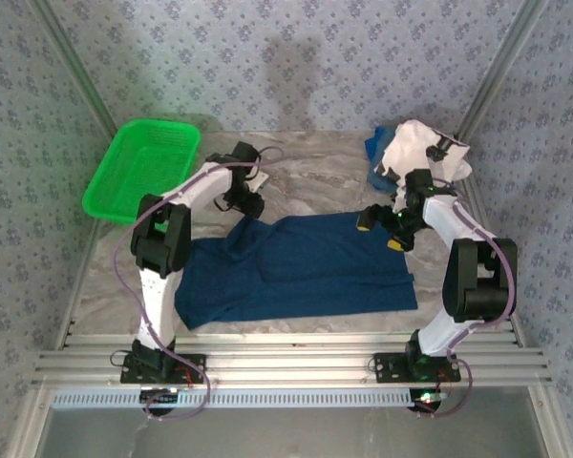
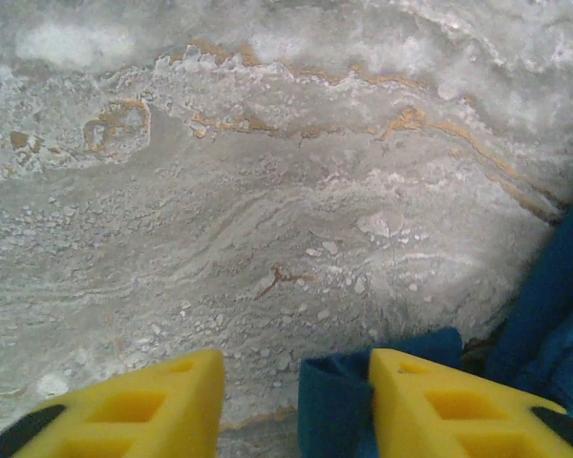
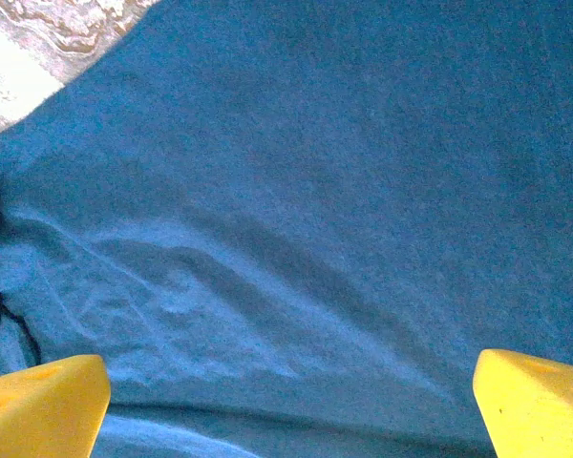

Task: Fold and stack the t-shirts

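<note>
The blue shirt [image 1: 296, 267] lies spread mid-table. The left gripper [image 2: 296, 386] and the right gripper [image 3: 291, 386] hover at its far edge with jaws apart, gripping nothing. Judging from this, each should pinch a far corner fully, then lift and fold together, evenly.

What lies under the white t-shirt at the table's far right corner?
A crumpled blue t-shirt pokes out from beneath the white t-shirt on its left; how far it extends underneath is hidden.

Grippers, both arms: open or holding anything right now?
Left gripper: open, blue t-shirt edge between its fingers, not clamped.
Right gripper: open, above the same t-shirt.
</note>
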Robot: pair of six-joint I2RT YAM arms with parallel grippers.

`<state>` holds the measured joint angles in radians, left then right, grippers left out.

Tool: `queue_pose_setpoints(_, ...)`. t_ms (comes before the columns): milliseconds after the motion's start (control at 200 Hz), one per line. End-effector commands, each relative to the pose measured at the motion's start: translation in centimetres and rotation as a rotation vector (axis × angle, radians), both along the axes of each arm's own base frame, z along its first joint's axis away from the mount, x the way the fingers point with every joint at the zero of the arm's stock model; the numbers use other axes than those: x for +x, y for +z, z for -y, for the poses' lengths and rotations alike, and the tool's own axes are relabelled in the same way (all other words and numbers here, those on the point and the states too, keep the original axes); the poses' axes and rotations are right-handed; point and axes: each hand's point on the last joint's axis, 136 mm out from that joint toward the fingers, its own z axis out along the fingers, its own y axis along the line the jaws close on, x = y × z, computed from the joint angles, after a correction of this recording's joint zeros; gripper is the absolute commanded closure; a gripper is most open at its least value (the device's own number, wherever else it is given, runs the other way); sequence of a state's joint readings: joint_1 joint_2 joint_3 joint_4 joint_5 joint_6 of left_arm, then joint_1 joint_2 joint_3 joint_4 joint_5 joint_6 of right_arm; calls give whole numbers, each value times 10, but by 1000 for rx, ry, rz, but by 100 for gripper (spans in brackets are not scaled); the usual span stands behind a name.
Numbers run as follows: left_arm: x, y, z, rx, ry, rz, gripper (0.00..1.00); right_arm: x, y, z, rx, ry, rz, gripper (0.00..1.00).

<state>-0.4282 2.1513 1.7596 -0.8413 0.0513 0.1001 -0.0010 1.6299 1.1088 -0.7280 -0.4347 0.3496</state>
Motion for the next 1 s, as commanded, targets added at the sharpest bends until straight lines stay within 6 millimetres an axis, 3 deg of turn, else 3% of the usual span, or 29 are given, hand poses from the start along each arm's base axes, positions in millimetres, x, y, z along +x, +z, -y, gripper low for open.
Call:
queue_pose_setpoints(0, -7, -6, 2, 6, -24, -48, 63, -9, 3, 4, 1, 5, -8, 0)
queue_pose_setpoints(230, -9, -10, -2, 16, -24, -67, 70, -5, 4, 7, 3, -7, -3, 0)
queue_pose_setpoints(445, 1, 4, -8, 22, 4, -24, 82, 2, 1, 8, -3, -13, -9, 0)
queue_pose_setpoints(560, 4, 22, -7, 3, 10, 15, 96, 14, -6, 19, -44, -44, -33, 0)
queue_pose_setpoints(605, 4, 31, -6, -11, 14, 29, 99, 31, 1, 26, -70, -63, -14, 0)
queue_pose_setpoints(784, -3, 66, -4, -76, 28, 83, 100, 75, -7, 42, -181, -97, -11, 1)
queue_pose_setpoints(994, -14, 99, -16, -120, 83, 154, 100, 91, -26, 44, -325, -17, -75, 6)
